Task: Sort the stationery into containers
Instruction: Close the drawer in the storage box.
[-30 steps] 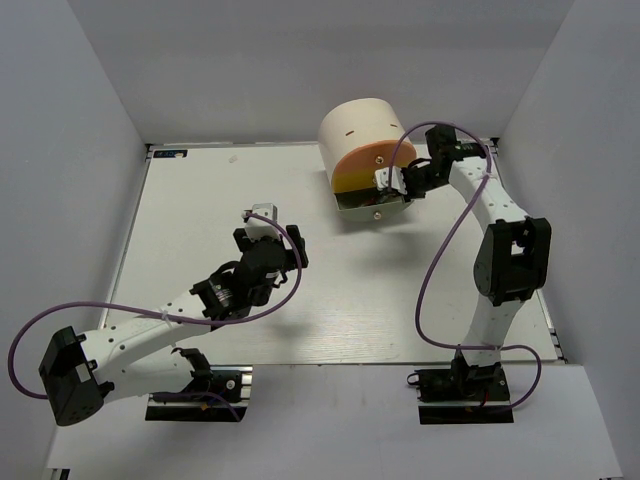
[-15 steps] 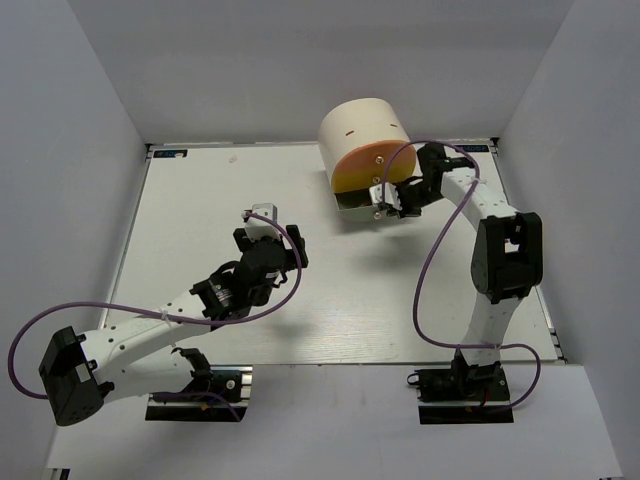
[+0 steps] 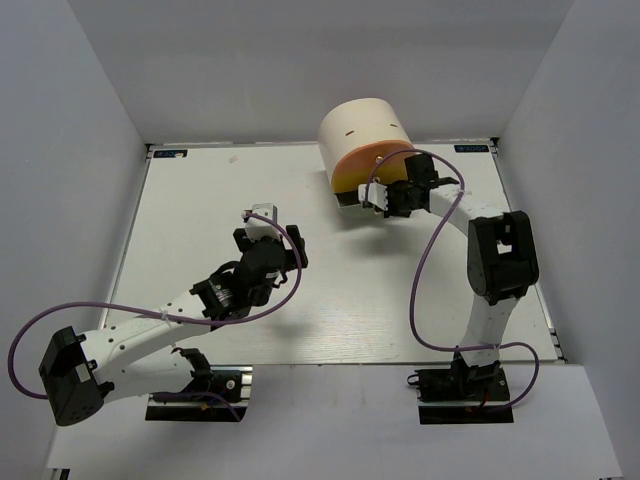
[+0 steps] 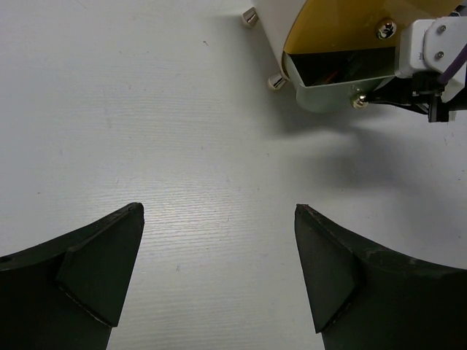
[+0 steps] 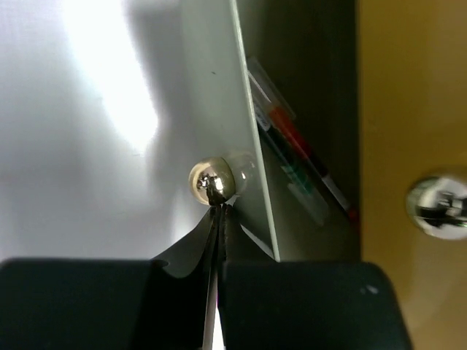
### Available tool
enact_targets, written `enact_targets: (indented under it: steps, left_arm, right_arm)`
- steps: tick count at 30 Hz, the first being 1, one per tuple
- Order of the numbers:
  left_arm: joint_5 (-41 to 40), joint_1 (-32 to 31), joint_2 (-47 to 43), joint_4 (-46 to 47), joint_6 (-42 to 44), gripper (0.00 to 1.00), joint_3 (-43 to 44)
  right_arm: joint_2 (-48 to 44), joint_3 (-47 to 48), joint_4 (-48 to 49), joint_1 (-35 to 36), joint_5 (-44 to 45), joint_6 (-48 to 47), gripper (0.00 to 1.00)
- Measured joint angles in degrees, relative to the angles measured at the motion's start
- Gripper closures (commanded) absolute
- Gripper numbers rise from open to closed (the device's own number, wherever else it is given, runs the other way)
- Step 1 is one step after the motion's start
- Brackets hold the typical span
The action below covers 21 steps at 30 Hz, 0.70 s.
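Right gripper [image 5: 217, 211] fingers were pressed fully together and held nothing, their tips touching the small shiny knob [image 5: 211, 182] on the front of the pale green drawer [image 5: 219, 87], the lowest drawer of the cream desk unit [image 3: 360, 125] that stood at the far edge of the desk [image 3: 200, 220], right of its middle. That drawer was still partly out, and stationery [image 5: 292, 146] lay inside it: pens with red and green markings, seen through the gap beside the yellow drawer [image 5: 408, 87] above. No loose stationery could be made out on the desk from overhead, so the sorting looked all but finished, with the closing of this last drawer apparently the only step left; what the upper drawers held could not be seen. Left gripper [image 4: 219, 211] hung wide open and empty over bare desk near the middle, the unit just ahead of it. Compared with one second before, the right gripper had come down to the green drawer, which was already partly out then. The left arm had not moved in that time, and both grippers were set just as they had been, one spread, one closed.
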Motion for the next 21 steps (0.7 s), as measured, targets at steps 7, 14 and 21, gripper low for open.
enact_targets:
  steps: [7,14,21]
  left_arm:
    - [0.0,0.0,0.2,0.0,0.0,0.06,0.0]
    - [0.0,0.0,0.2,0.0,0.0,0.06,0.0]
    - [0.0,0.0,0.2,0.0,0.0,0.06,0.0]
  right_arm:
    - [0.0,-0.8,8.0,0.5,3.5,4.3,1.0]
    - [0.0,-1.9,12.9,1.5,4.8,6.2,1.0]
    - [0.3,-1.9,16.8,2.5,6.4,7.2,0.95]
